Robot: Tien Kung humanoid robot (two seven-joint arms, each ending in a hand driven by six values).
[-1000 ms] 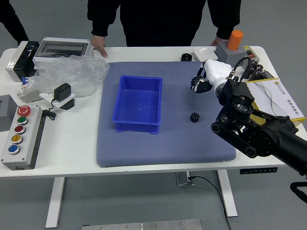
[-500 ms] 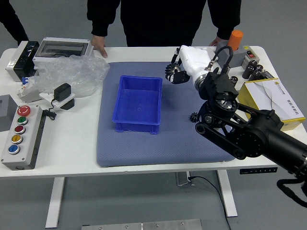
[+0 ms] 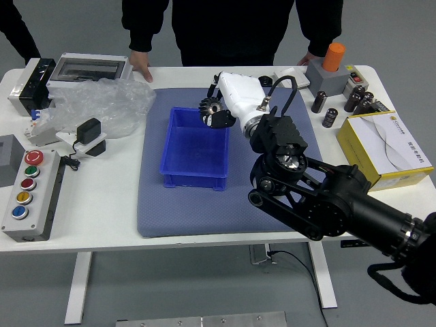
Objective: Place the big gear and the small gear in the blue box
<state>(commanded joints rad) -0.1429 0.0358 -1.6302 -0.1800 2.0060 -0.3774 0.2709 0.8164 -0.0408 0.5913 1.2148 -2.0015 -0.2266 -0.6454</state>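
Where one blue box [image 3: 194, 180] sits, the right fingers [image 3: 221, 120] grip one gear [image 3: 209, 107], apparently big.

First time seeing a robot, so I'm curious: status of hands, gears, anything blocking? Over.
Right hand gripping a gear by blue box's far right corner. Left hand out of view. Other gear not visible. Box opening looks unblocked.

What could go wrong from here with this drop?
Edge drop: the right hand has the gear over the far right corner of the blue box. Released there, it may clip the rim and land on the mat.

Lost target: the other gear isn't visible, and the arm covers part of the mat, so the next pick may start blind.
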